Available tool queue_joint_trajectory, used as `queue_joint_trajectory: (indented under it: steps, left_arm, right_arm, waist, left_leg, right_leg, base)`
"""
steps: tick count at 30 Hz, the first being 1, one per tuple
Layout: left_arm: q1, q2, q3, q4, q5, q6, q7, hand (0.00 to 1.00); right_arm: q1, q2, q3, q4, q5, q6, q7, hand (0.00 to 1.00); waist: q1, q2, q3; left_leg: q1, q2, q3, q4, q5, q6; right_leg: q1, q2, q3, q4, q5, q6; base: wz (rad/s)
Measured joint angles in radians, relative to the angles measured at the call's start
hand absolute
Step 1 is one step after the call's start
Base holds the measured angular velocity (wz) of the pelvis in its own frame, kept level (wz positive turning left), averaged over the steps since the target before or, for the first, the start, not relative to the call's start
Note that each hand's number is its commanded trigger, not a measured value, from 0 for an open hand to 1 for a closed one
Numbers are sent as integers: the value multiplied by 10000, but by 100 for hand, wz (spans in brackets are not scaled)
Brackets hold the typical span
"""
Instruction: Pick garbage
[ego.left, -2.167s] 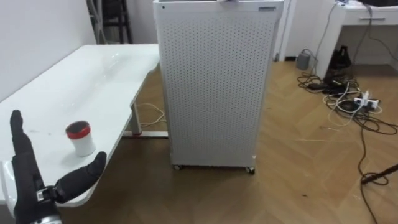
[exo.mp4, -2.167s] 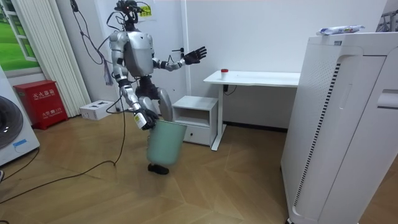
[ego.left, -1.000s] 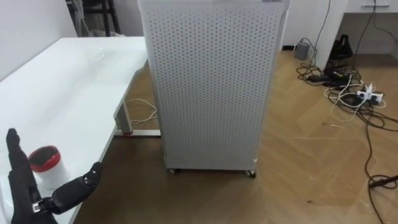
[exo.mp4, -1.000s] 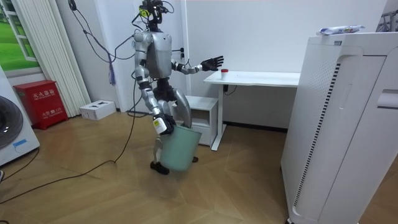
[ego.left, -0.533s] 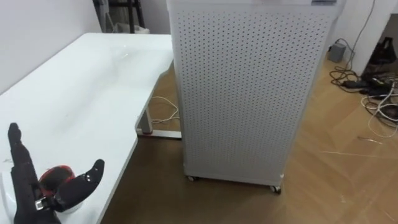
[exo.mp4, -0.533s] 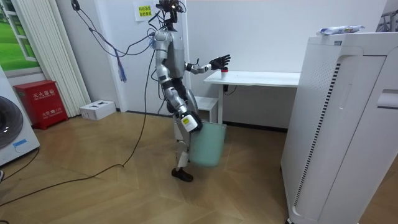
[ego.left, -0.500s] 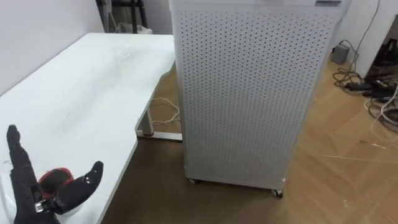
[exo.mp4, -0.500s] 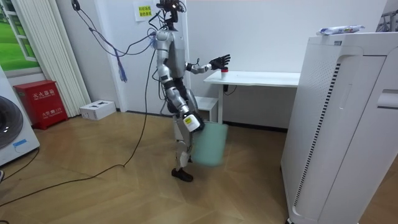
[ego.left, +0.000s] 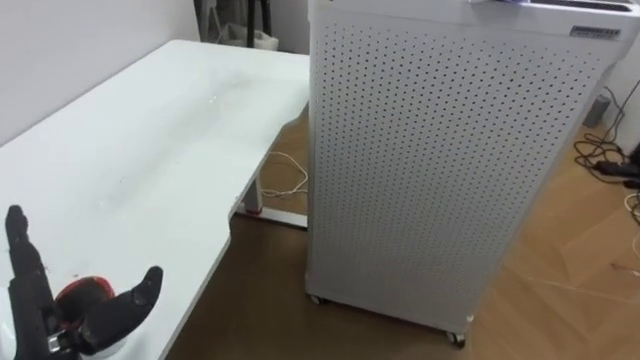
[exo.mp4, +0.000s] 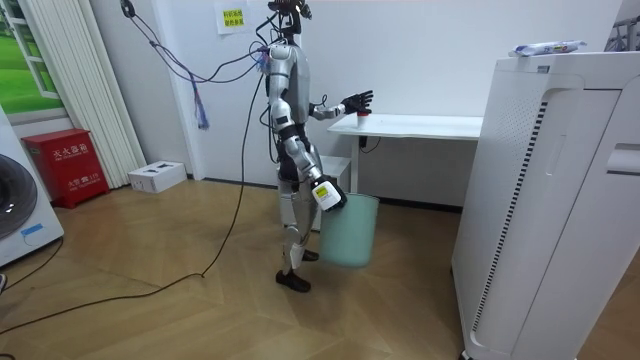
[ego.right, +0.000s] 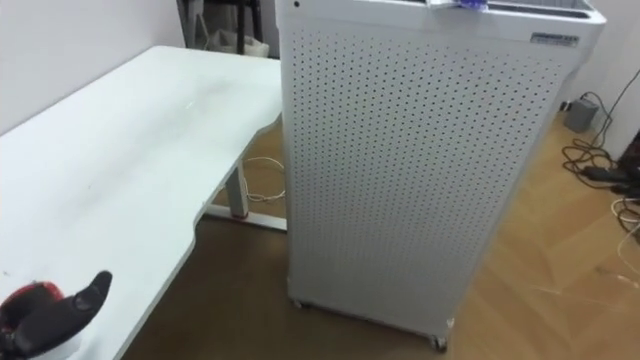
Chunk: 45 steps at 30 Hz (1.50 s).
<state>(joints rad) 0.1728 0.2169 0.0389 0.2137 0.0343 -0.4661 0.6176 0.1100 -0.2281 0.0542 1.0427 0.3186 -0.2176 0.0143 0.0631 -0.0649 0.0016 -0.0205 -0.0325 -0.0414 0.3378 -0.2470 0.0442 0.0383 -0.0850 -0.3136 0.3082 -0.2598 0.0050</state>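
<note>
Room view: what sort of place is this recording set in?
Likely a test room or office: a white desk against the wall, a tall white perforated appliance, and a washing machine at the room view's left edge.

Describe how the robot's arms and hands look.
Both arms are silver-grey metal with darker joints. The left hand is black, with slim, segmented fingers and a small pale clip at the wrist. The right hand looks dark, with a white, yellow-marked tag at its back.
</note>
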Motion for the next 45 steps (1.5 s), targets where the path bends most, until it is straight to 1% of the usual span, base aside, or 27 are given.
queue_joint_trajectory:
  steps: [3, 5, 9, 11, 17, 19, 22, 24, 27, 32, 38, 41, 45]
  left_arm:
    - [25, 6, -1, -6, 6, 1, -28, 0]
    - [165, 11, 0, -10, 17, 1, -28, 0]
    - [215, 15, 0, -11, 80, 2, -121, 0]
    - [444, 17, -2, -11, 88, 2, -190, 0]
    - [1009, 24, 1, 64, 260, -1, -188, 0]
    - [1080, 23, 1, 196, 261, -1, -187, 0]
    - [1086, 23, -3, 526, 267, 4, -206, 0]
    - [1086, 23, -3, 607, 268, 8, -224, 0]
    - [1085, 20, -5, 637, 268, 23, -373, 0]
    - [1059, 20, -25, 860, 274, 41, -580, 0]
    - [1030, -2, -46, 1231, 262, 130, -825, 0]
    - [1025, -31, -47, 1232, 264, 217, -856, 0]
    - [1020, -41, -52, 1235, 264, 224, -857, 0]
  right_arm:
    - [-6, 0, 1, -96, -4, 0, 56, 100]
    - [-3, 0, 4, -102, -6, 0, 117, 100]
    - [5, -1, 4, -103, -47, 0, 113, 100]
    - [16, -2, 12, -102, -84, 0, 113, 100]
    - [90, 0, 22, -102, -110, -1, 186, 100]
    - [131, -1, 22, -102, -110, -1, 183, 100]
    - [214, 4, 51, -127, -110, 3, 242, 100]
    - [339, 8, 52, -314, -110, 7, 326, 100]
    - [372, 7, 51, -429, -109, 7, 334, 100]
    - [369, 7, 52, -440, -112, 7, 426, 100]
    - [369, 12, 233, -572, -160, 13, 550, 100]
    - [368, 15, 416, -752, -165, 12, 549, 100]
    - [369, 32, 430, -771, -164, 12, 632, 100]
  waist:
    - [23, -15, 10]
    - [77, -20, 18]
    - [242, 34, 51]
    - [247, 57, 66]
    - [296, 35, 63]
    - [300, 7, 66]
    - [312, -99, 64]
    - [333, -183, 95]
    - [360, -257, 73]
    - [360, -230, 61]
    - [281, -192, 79]
    - [254, -182, 89]
    - [241, -163, 101]
  left_leg:
    - [-34, -2, -31, -7, -1, -2]
    - [-50, -2, -78, -12, -7, -12]
    - [-201, 37, -260, -13, -41, -67]
    - [-214, 28, -306, -60, -49, -74]
    - [-217, 19, -370, -104, -44, -83]
    - [-222, 16, -381, -102, -43, -84]
    - [-230, 14, -387, -80, -43, -85]
    - [-239, 15, -391, -82, -43, -85]
    - [-279, 17, -392, -88, -44, -84]
    - [-276, 18, -393, -109, -44, -84]
    - [-241, 17, -399, -157, -44, -84]
    - [-221, 18, -398, -169, -44, -84]
    - [-200, 18, -393, -168, -44, -84]
  right_leg:
    - [7, 10, -126, -36, 11, 6]
    - [11, 23, -153, -59, 24, 4]
    - [-37, 134, -166, -193, 138, -18]
    - [-34, 142, -157, -192, 153, -15]
    - [-23, 152, -183, -196, 155, -15]
    - [-24, 153, -178, -199, 155, -15]
    - [10, 173, -175, -331, 156, -14]
    - [5, 178, -171, -346, 156, -14]
    - [-22, 183, -170, -369, 164, -3]
    - [-23, 186, -153, -373, 170, 3]
    - [-9, 168, -174, -329, 170, 3]
    - [12, 168, -171, -319, 171, 2]
    - [28, 166, -163, -306, 171, 2]
  base:
    - [10]
    - [6]
    - [10]
    - [7]
    - [2]
    - [0]
    - [0]
    - [0]
    - [0]
    - [0]
    - [0]
    - [0]
    - [0]
